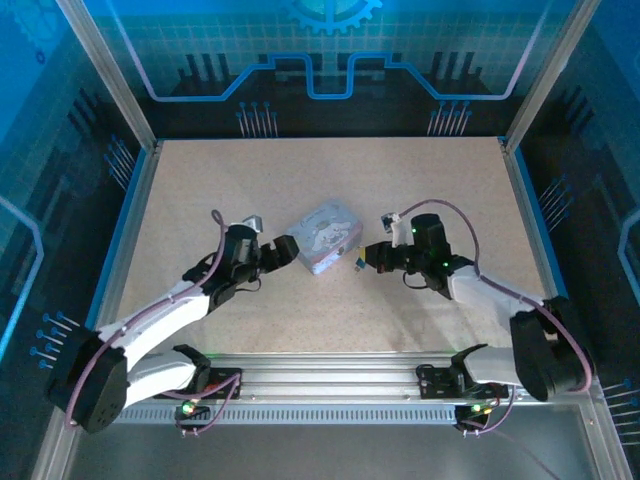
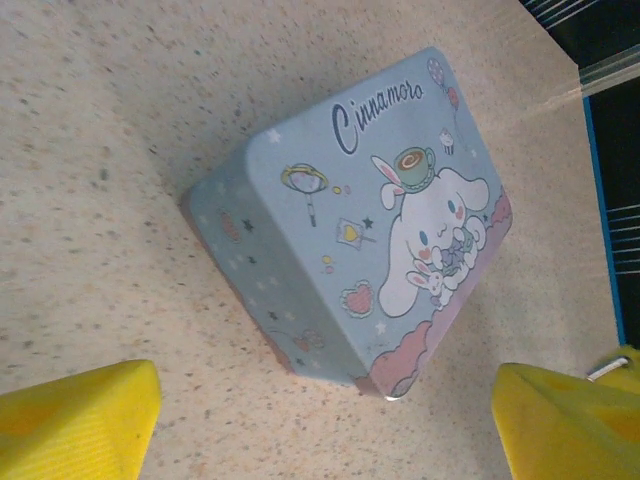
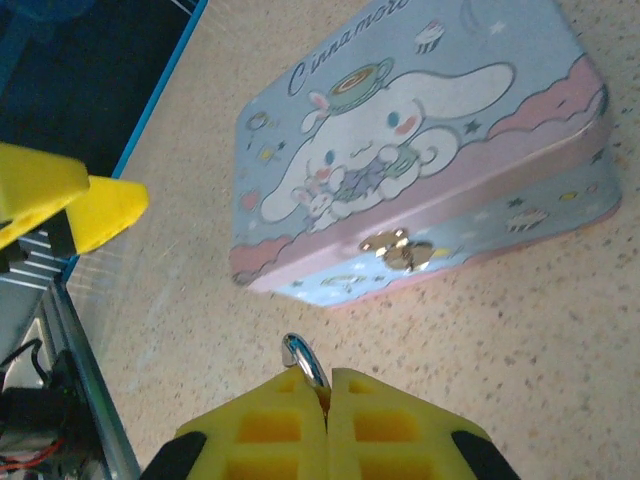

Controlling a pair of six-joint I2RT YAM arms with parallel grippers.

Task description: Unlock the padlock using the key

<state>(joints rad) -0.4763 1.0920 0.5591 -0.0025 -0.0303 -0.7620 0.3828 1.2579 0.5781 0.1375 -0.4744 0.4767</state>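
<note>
Top view blue-tinted, dim at edges; wrist views bright, even; soft shadow beside tin.

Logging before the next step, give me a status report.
Left claw open, near the tin. Right claw shut on padlock, shackle showing. Tin lies between the claws.

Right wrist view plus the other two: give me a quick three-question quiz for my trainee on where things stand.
1. Multiple choice: the clasp on the tin faces which end effector? A) left B) right
2. True or false: the left end effector is shut on the tin.
3. Fill in: the metal loop poking out of the shut right end effector looks like the padlock's ____.

Key: 1 B. 2 False; its jaws stand open, gripping nothing. 3 shackle.
</note>
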